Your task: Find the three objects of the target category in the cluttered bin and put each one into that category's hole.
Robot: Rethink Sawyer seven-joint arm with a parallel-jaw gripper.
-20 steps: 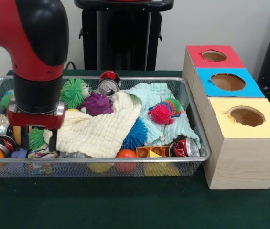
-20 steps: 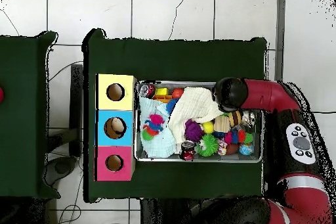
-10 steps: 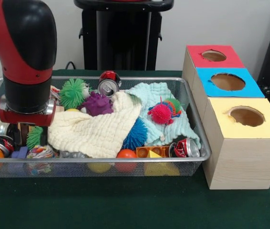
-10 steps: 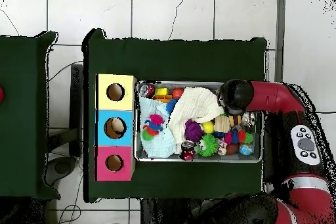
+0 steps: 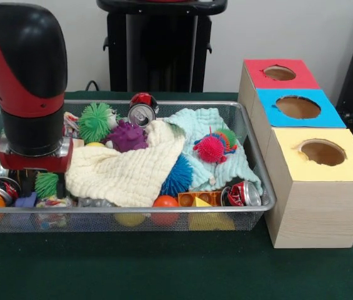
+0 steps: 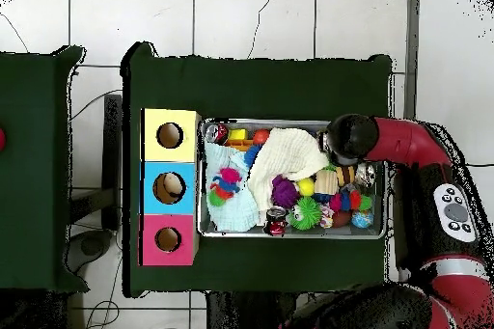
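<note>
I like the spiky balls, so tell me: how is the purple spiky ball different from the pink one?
The purple spiky ball is dark and a single colour; the pink spiky ball is bright, with a multicoloured spiky toy right behind it. The purple one sits near the bin's back rim, tucked against the cream cloth; the pink one rests on top of the mint cloth. Both are round and spiky, but the purple one is bigger.

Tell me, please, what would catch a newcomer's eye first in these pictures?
Probably the big red and black arm, which comes down into the left end of the wire bin in the front view. Next, the bin's bright clutter: a cream cloth draped over spiky balls and crushed cans. To the right stands a wooden box with red, blue and yellow holed tops.
</note>
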